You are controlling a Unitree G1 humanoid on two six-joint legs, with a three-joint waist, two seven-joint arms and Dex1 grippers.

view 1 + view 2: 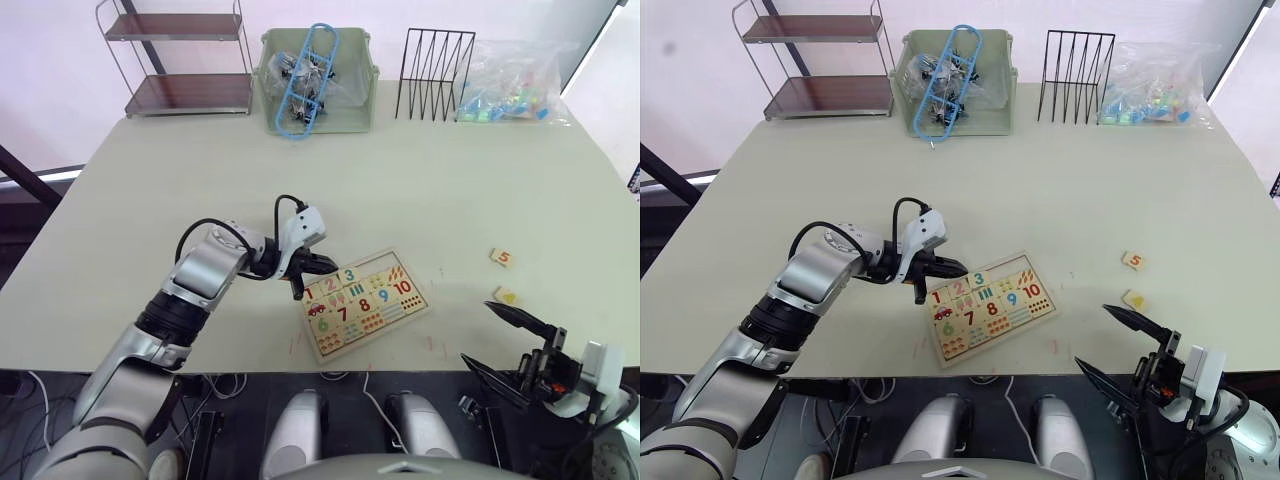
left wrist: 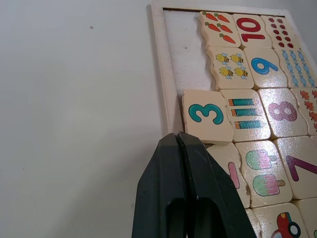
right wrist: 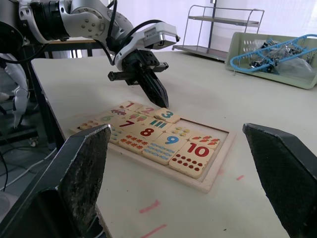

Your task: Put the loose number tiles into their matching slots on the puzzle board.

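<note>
The puzzle board lies skewed near the table's front edge. Tiles 1 and 2 sit in its top row. Tile 3 rests there slightly crooked, and the two slots beyond it are bare. My left gripper is shut and holds nothing, its tip at the board's rim beside tile 3. Two loose number tiles lie to the right: the 5 and another tile nearer the front edge. My right gripper hangs open above the front edge, right of the board, holding nothing.
Along the back edge stand a two-tier shelf, a green bin with a blue hanger, a black wire rack and a clear bag of coloured pieces. Bare tabletop lies between the board and the loose tiles.
</note>
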